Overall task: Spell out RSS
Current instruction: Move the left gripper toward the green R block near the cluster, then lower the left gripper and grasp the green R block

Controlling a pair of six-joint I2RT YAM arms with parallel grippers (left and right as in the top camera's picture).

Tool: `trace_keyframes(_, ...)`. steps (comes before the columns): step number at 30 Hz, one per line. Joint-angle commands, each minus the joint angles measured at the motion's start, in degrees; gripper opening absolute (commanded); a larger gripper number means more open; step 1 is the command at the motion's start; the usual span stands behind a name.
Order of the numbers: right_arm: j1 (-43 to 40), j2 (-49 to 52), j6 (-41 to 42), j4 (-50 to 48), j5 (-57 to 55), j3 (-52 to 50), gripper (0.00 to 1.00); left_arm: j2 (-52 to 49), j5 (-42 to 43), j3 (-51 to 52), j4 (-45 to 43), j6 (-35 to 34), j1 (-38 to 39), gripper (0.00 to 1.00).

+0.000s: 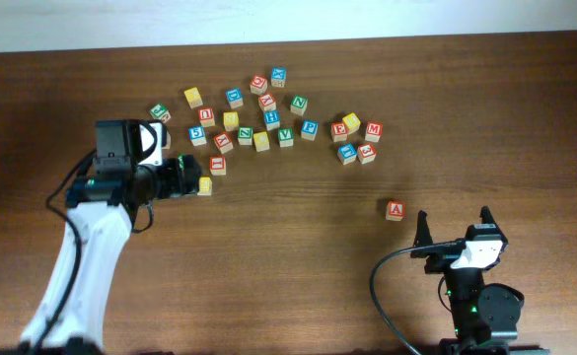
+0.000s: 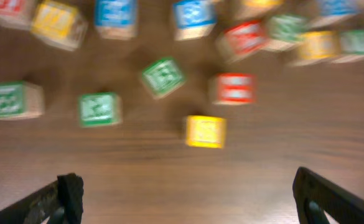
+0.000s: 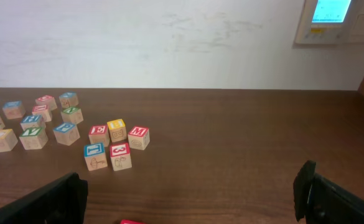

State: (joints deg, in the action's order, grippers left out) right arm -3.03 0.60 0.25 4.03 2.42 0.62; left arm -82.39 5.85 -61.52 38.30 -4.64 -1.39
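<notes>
We find the letter blocks (image 1: 268, 113) scattered in a loose cluster toward the far edge of the worktop (image 1: 525, 118), slightly left of its middle. At the cluster's right end a red M block (image 1: 373, 130) stands in a small knot of five. A red A block (image 1: 396, 210) sits well apart from the rest, closer to the near edge and right of the middle. We cannot pick out the R or the S blocks with any certainty at this size. The left gripper (image 1: 191, 179) lies toward the left edge, at the near-left fringe of the cluster, spread wide and holding nothing. Its wrist view is blurred, but its fingers (image 2: 70, 193) frame only bare wood, and a yellow block (image 2: 205, 131) stands just ahead of the tips, not between them. The right gripper (image 1: 454, 222) sits by the near edge toward the right corner, also fully spread and empty, with the red A block near its left finger.
</notes>
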Motion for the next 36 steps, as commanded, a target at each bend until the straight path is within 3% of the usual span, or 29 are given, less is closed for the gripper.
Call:
trace_keyframes(1,-0.37,-0.42,0.61,0.26,-0.09,-0.31,0.98,-8.35,-7.13,-0.94,-3.93,-2.21,-4.79,0.99)
trace_keyframes(3,-0.37,-0.42,0.61,0.26,-0.09,-0.31,0.98,-12.68,-7.15,-0.94,-7.37,-2.21,-6.38,0.99)
trace_keyframes(5,-0.37,-0.42,0.61,0.28,-0.09,-0.31,0.98,-16.37,-7.08,-0.94,-11.13,-2.21,-6.67,0.85)
trace_keyframes(8,-0.37,-0.42,0.61,0.26,-0.09,-0.31,0.98,-18.99,-7.13,-0.94,-14.93,-2.21,-6.64,0.83)
trace_keyframes(11,-0.37,-0.42,0.61,0.28,-0.09,-0.31,0.98,-19.50,-7.10,-0.92,-16.68,-2.19,-6.60,0.57)
trace_keyframes(14,-0.37,-0.42,0.61,0.26,-0.09,-0.31,0.98,-22.67,-7.13,-0.92,-17.31,-2.19,-6.56,0.62)
trace_keyframes(17,-0.37,-0.42,0.61,0.26,-0.09,-0.31,0.98,-23.71,-7.13,-0.92,-17.73,-2.19,-6.56,0.61)
trace_keyframes(18,-0.37,-0.42,0.61,0.26,-0.09,-0.31,0.98,-23.74,-7.13,-0.92,-17.70,-2.19,-6.56,0.60)
trace_keyframes(19,-0.37,-0.42,0.61,0.26,-0.09,-0.31,0.98,-23.80,-7.13,-0.85,-17.68,-2.19,-6.56,0.51)
trace_keyframes(36,-0.37,-0.42,0.61,0.26,-0.09,-0.31,0.98,-25.68,-7.15,-0.76,-17.51,-2.14,-6.56,0.45)
